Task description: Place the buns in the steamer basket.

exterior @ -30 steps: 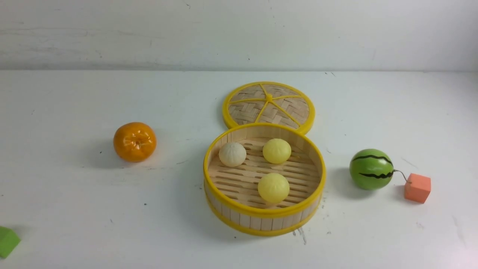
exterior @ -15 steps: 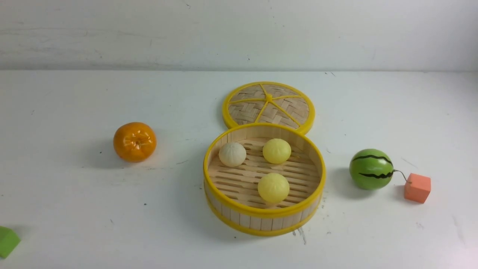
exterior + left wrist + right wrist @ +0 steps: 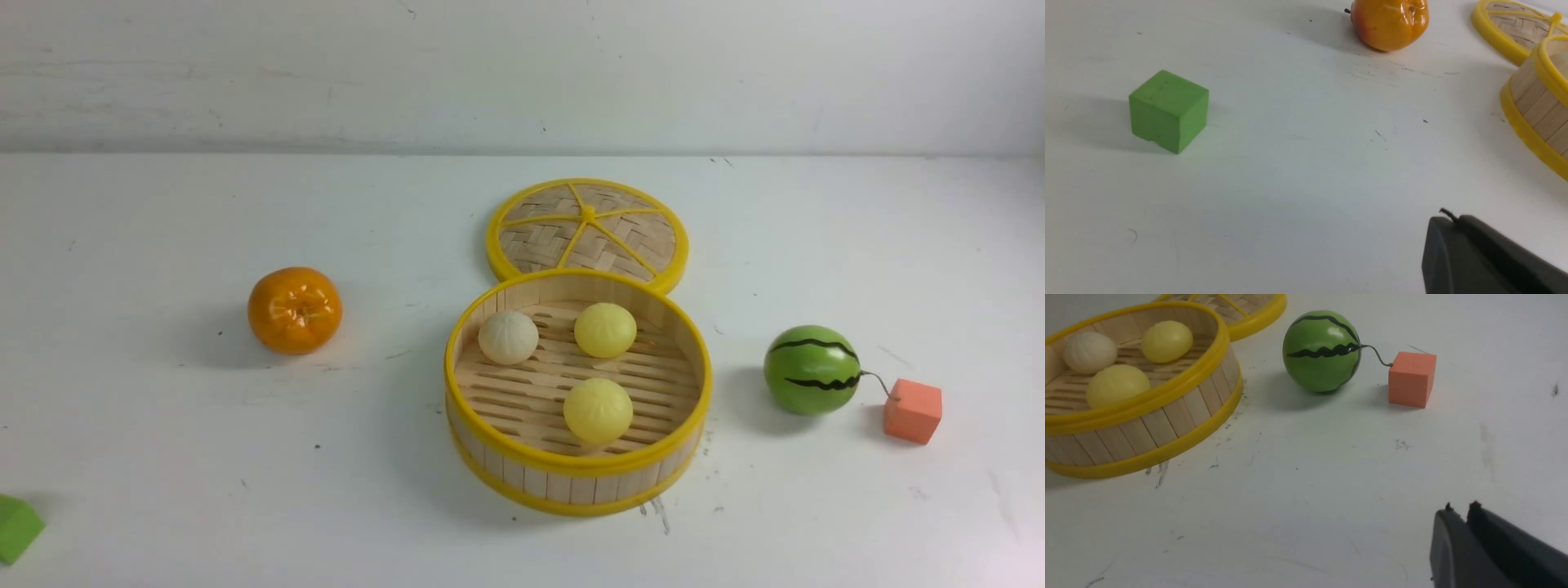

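Nearest the robot's edge of the table (image 3: pixel 163 506), the left gripper (image 3: pixel 1457 228) shows in its wrist view with both fingers pressed together, clenched on nothing. The right gripper (image 3: pixel 1459 516) in its wrist view also has its fingers shut flat against each other, empty. Neither appears in the front view. A green cube (image 3: pixel 16 528) sits by the near left corner.

Toward the middle of the table stands the steamer basket (image 3: pixel 571 482), and all three buns lie on its slatted floor: one pale yellow bun (image 3: pixel 598 411) at the near side, the off-white bun (image 3: pixel 508 336) and the other yellow bun (image 3: pixel 605 329) side by side at the far side, apart from each other. A tangerine (image 3: pixel 295 309) rests well to the basket's left; a watermelon ball (image 3: pixel 811 369) and an orange cube (image 3: pixel 913 411) sit to its right. Behind the basket, touching its far rim, the woven lid (image 3: pixel 588 229) lies flat.
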